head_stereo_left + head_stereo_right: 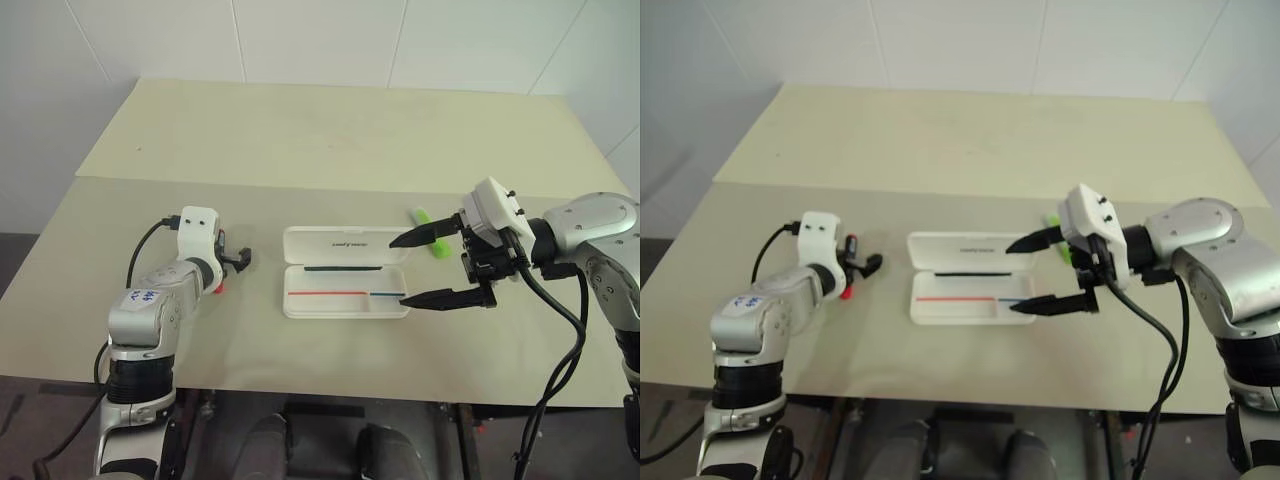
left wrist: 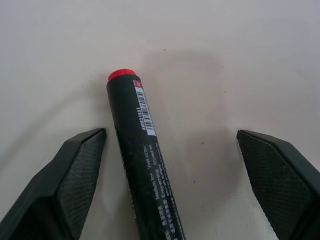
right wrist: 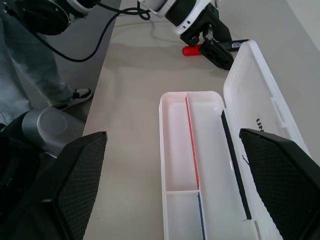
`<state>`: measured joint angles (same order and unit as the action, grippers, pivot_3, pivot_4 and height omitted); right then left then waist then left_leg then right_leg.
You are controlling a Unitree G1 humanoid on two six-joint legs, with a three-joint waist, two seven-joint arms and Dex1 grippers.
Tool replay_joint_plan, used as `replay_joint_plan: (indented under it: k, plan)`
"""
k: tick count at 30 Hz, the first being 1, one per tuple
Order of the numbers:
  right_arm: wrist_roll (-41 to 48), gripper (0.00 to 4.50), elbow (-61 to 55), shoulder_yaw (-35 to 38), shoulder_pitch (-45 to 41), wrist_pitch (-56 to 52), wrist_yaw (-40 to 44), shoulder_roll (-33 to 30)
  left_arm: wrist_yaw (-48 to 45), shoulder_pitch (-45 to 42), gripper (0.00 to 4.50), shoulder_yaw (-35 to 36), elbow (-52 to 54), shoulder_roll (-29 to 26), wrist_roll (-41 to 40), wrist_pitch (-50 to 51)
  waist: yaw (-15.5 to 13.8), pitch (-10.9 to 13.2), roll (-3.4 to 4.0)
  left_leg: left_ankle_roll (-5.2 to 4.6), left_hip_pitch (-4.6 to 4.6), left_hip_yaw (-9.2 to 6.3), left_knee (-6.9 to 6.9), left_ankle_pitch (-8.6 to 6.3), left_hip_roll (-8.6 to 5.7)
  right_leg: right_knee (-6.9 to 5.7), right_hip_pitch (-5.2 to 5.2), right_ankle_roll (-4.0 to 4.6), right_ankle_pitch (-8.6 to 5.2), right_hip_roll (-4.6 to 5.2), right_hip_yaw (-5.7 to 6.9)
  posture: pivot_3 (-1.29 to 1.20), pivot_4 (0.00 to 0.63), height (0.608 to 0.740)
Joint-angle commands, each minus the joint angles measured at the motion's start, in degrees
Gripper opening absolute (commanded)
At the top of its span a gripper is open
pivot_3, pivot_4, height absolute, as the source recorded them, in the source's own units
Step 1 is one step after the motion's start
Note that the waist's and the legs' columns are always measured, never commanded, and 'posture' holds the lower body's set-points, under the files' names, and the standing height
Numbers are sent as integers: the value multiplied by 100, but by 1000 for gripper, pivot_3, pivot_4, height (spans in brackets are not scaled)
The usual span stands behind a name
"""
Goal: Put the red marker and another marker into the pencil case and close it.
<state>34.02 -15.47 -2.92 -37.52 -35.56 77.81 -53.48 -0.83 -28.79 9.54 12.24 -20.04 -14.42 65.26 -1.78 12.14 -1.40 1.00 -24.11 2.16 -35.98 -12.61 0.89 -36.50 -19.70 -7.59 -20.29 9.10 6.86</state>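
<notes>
pencil case [image 1: 345, 286] lies open at mid bench [image 1: 300, 150], lid [image 1: 343, 243] folded flat on the far side w/ small dark lettering, tray nearer the robot w/ a red stripe and a blue stripe along its floor; nothing inside the tray; in the r wrist view the tray shows a long compartment and a short one split by a divider; red marker [image 2: 142, 150] lies on the bench left of the case, apart from it, dark barrel w/ a barcode label and a red end; left gripper [image 1: 238, 262] is down at the marker, fingers [image 2: 65, 185] spread wide w/ the barrel between them, lying closer to one finger than the other, neither finger visibly touching it, so nothing grasped; from the head views the marker's red end peeks out just beside the l wrist; green highlighter [image 1: 432, 246] lies on the bench past the case's right end, near the lid's far-right corner, partly hidden behind the r fingers; right gripper [image 1: 432, 268] hangs over the right end of the case, pointing toward the robot's left, fingers released wide and empty, one over the lid edge, the other over the tray's near-right corner; a person's legs and a shoe [image 3: 77, 93] show on the floor beside the bench in the r wrist view.
</notes>
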Motion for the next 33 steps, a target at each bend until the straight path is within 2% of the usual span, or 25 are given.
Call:
replay_joint_plan:
  k: [1, 10, 16, 18, 23, 25, 28, 30, 33]
  plan:
    - [128, 4500, -207, 285, -2, -42, -52, -124, -4, -47, 3551, -62, -204, 37, 132, -39, -6, 0, 0, 0, 0, 0, 0, 0, 0, 0, 0, 0, 0, 0, 0, 0, 150, 740]
    - [46, 4500, 56, 374, -347, 51, -432, 117, -133, -46, 647, -50, -204, -57, 224, -94, -36, 0, 0, -1, -2, 1, 1, -2, 0, 4, -1, 0, 0, 1, 0, 0, 150, 740]
    - [100, 4500, 130, 376, -440, 96, -435, 156, -261, -36, 605, 6, -19, -185, 195, -35, -16, 0, 0, -3, -4, 3, 1, -3, -1, 7, -2, 0, 0, 0, 0, 0, 150, 740]
    - [269, 4500, 148, 489, -514, 68, -401, 183, -491, -11, 605, 33, 188, -407, 109, -47, 8, 1, -2, -3, -5, 3, 2, -3, 0, 7, -4, 0, 0, 0, 0, 0, 150, 740]
    - [591, 4500, 247, 724, -761, -153, -432, 163, -1932, 184, 605, -46, 937, -1661, -395, -304, 53, 10, -15, 5, -15, 9, 6, -7, 10, -1, -19, 2, 1, -15, -8, 0, 150, 740]
    - [630, 4500, 326, 893, -586, -159, -89, -165, -2870, 342, 605, 240, 1307, -2479, -802, -428, 48, 11, -14, 11, -14, 11, 11, -12, 19, 5, -19, 5, 1, -24, -11, 0, 150, 740]
    - [599, 4500, 591, 1137, -346, -45, 245, -578, -3871, 619, 605, 545, 1492, -3239, -1238, -720, 23, 14, -11, 11, -17, 21, 12, -20, 29, 12, -23, 8, 3, -34, -16, 0, 150, 740]
    - [641, 4500, 750, 1288, -274, -16, 331, -707, -4308, 796, 605, 592, 1530, -3492, -1365, -1054, 28, 16, -4, 6, -15, 32, 8, -26, 30, 39, -23, 9, 4, -34, -24, 0, 150, 740]
    - [593, 4500, 953, 1455, -185, 55, 391, -855, -4934, 761, 605, 680, 1677, -3559, -1826, -1398, 32, 17, -4, 7, -11, 40, 7, -27, 43, 39, -23, 16, 8, -44, -31, 0, 150, 740]
